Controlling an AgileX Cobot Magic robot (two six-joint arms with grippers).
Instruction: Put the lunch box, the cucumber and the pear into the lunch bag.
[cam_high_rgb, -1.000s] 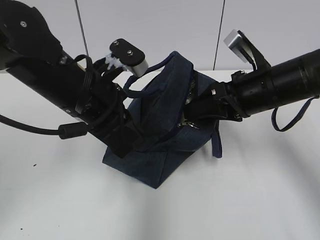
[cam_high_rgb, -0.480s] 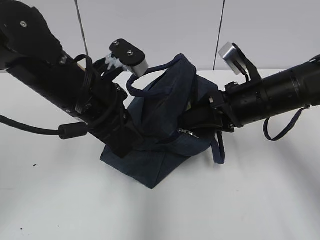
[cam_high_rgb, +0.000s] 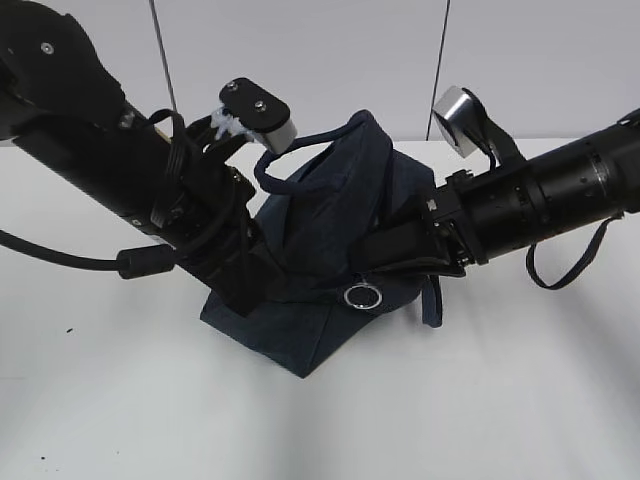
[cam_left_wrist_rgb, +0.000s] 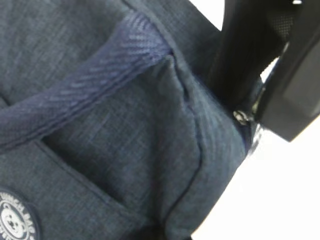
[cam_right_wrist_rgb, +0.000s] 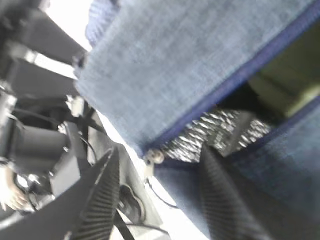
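Note:
The navy lunch bag stands tilted on the white table between my two arms. My left gripper is pressed into its left side and seems shut on the fabric; its fingers are hidden. The left wrist view shows the bag's cloth, a handle strap and the white logo. My right gripper is open at the zip end. The silver ring pull hangs free under it. Through the open zip I see silvery lining and a pale green surface, likely the lunch box lid. Cucumber and pear are out of view.
A loose navy strap hangs at the bag's right side. A cable loop dangles under my right arm. The white table ends at a pale wall behind the bag.
My right gripper has slid left and down along the zip. The ring pull, hidden in the jaws before, now hangs free below them. The bag has shifted slightly left.

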